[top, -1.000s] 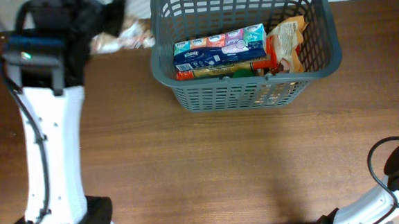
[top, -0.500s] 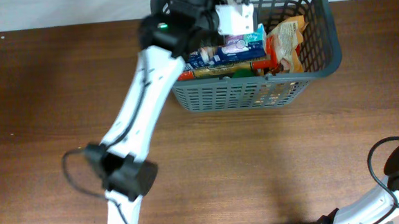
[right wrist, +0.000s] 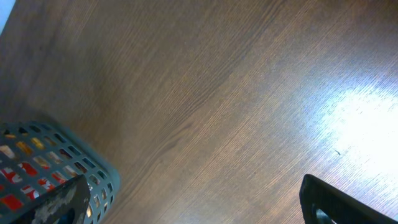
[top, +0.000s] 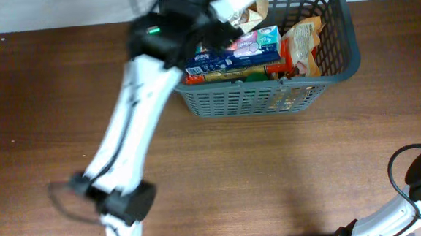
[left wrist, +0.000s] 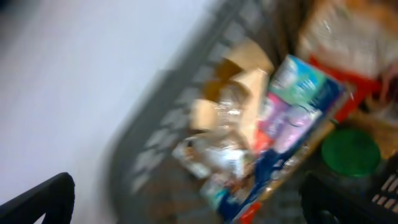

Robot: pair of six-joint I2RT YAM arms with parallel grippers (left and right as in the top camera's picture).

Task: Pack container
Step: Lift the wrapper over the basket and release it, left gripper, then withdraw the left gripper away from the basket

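Note:
The container (top: pixel 339 59), a dark grey slatted basket, stands at the back of the table. It holds a blue tissue pack (top: pixel 232 51), an orange snack bag (top: pixel 305 43), a green-lidded item (top: pixel 255 73) and a clear packet with brown contents (top: pixel 255 13). My left gripper (top: pixel 226 11) hovers over the basket's back left corner. In the blurred left wrist view it (left wrist: pixel 193 205) is open, and the clear packet (left wrist: pixel 230 130) lies loose below, on the tissue pack (left wrist: pixel 295 106). My right gripper (right wrist: pixel 199 208) is open above bare wood, with the basket's corner (right wrist: pixel 93 171) beside its left finger.
The left arm (top: pixel 124 138) stretches diagonally across the wooden table (top: pixel 287 172) from the front left. The right arm's base and cable (top: pixel 420 186) sit at the front right corner. A white wall runs behind the basket.
The left arm swung from the table's far left over to the basket with the clear packet. Its jaws opened and the packet now lies in the basket. The right arm stayed put.

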